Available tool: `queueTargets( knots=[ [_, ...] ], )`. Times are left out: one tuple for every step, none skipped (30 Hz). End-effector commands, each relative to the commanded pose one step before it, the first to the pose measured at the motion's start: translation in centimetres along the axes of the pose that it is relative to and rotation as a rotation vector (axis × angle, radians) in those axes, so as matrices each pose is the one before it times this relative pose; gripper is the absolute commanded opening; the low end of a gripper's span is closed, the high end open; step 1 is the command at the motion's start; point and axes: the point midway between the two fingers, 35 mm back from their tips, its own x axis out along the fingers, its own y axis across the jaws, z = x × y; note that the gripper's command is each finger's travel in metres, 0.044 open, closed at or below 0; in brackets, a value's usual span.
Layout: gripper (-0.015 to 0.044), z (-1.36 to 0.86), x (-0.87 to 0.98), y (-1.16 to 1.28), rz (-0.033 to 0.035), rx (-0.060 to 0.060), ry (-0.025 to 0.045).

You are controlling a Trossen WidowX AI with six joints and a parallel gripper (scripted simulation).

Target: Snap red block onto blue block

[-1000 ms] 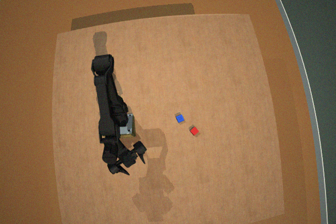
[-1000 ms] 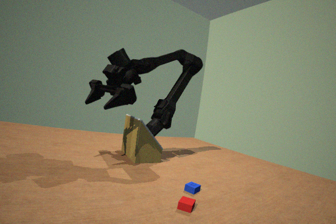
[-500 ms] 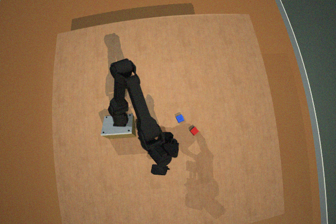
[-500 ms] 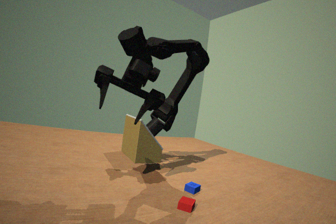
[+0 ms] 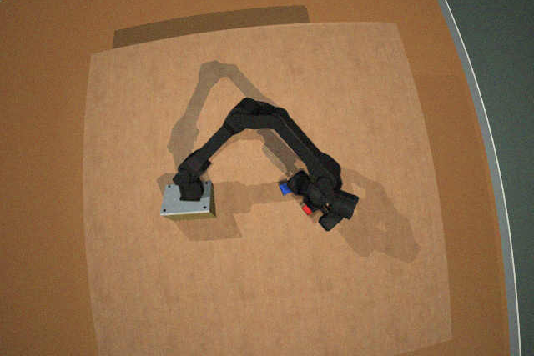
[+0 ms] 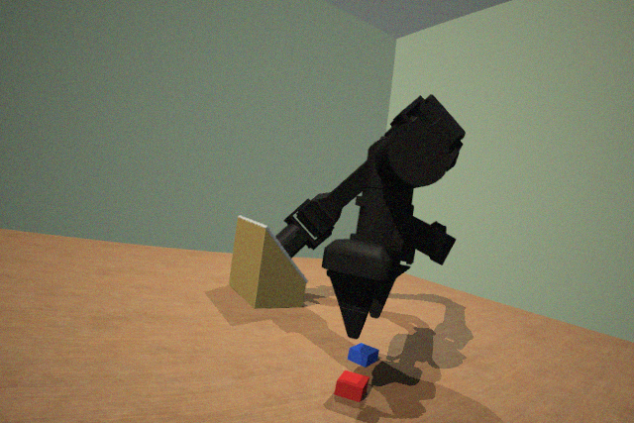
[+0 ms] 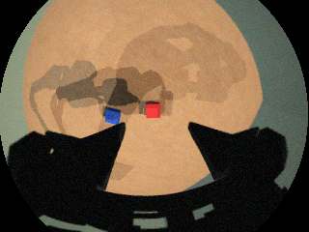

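Red block [image 5: 306, 208] [image 6: 351, 386] [image 7: 153, 110]: one, small, lying on the wood-toned table [image 5: 259, 278] [image 6: 128, 357] [image 7: 156, 169]; partly covered by the gripper in the top view, and seen past the fingertips, within the span of the gap, in the wrist view.

Blue block [image 5: 284, 188] [image 6: 363, 355] [image 7: 113, 116]: one, small, on the same table, near the red block but apart from it; some surface detail on its upper face, too small to make out.

Gripper [image 5: 314, 203] [image 6: 365, 326] [image 7: 157, 126]: one, black, two tapering fingers, spread wide, nothing between them; pointing down, tips above the table and touching neither block.

Arm [image 5: 254, 120] [image 6: 381, 213]: one, black, jointed, bent at the elbow.

Mount [image 5: 166, 210] [image 6: 246, 264]: one, yellowish wedge with a grey sloping plate, standing on the table, well apart from the blocks.

Shadows: several, from arm and mount, across the tabletop.

Walls [image 6: 154, 101]: pale green, meeting in a corner behind the arm.
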Motion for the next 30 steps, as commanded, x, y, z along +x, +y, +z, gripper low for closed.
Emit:
queueTargets(
  knots=[
    [0.044,0.309,0.357,0.096,0.0299,-0.0328,0.00988],
    [0.044,0.003,0.284,-0.013,-0.00002,0.0,-0.00004],
    [0.044,0.001,0.85,-0.025,0.00004,0.0,-0.00018],
    [0.044,-0.02,1.266,0.002,0.00039,-0.0001,-0.0004],
    [0.044,-0.027,0.837,0.027,0.00047,-0.0001,-0.00034],
    [0.044,-0.012,0.278,0.014,0.0002,0.0,-0.00013],
    [0.044,0.0,0.0,0.0,0.0,0.0,0.0],
    [0.044,0.0,0.0,0.0,0.0,0.0,0.0],
    [0.044,0.0,0.0,0.0,0.0,0.0,0.0],
    [0.044,0.0,0.0,0.0,0.0,0.0,0.0],
    [0.044,-0.016,0.19,-0.009,0.00003,0.0,-0.00004],
    [0.044,-0.051,0.567,-0.021,0.00015,0.0,-0.00014],
    [0.044,-0.056,0.564,-0.012,0.00022,0.0,-0.00016],
    [0.044,-0.02,0.187,-0.002,0.00009,0.0,-0.00006],
    [0.044,0.0,0.0,0.0,0.0,0.0,0.0],
    [0.044,0.0,0.0,0.0,0.0,0.0,0.0],
    [0.044,0.0,0.0,0.0,0.0,0.0,0.0],
    [0.044,-0.001,0.028,-0.001,0.0,0.0,0.0],
    [0.044,-0.002,0.084,-0.003,0.0,0.0,-0.00001],
    [0.044,-0.003,0.139,-0.004,0.00001,0.0,-0.00002],
    [0.044,-0.004,0.167,-0.005,0.00002,0.0,-0.00003],
    [0.044,-0.005,0.167,-0.004,0.00002,0.0,-0.00003],
    [0.044,-0.005,0.166,-0.003,0.00003,0.0,-0.00003],
    [0.044,-0.006,0.166,-0.002,0.00004,0.0,-0.00004],
    [0.044,-0.006,0.166,-0.002,0.00004,0.0,-0.00004],
    [0.044,-0.006,0.166,-0.001,0.00005,0.0,-0.00004],
    [0.044,-0.007,0.166,0.0,0.00006,0.0,-0.00005],
    [0.044,-0.007,0.166,0.001,0.00007,0.0,-0.00005],
    [0.044,-0.008,0.166,0.002,0.00007,0.0,-0.00005],
    [0.044,-0.008,0.165,0.002,0.00008,0.0,-0.00005]
  ],
)
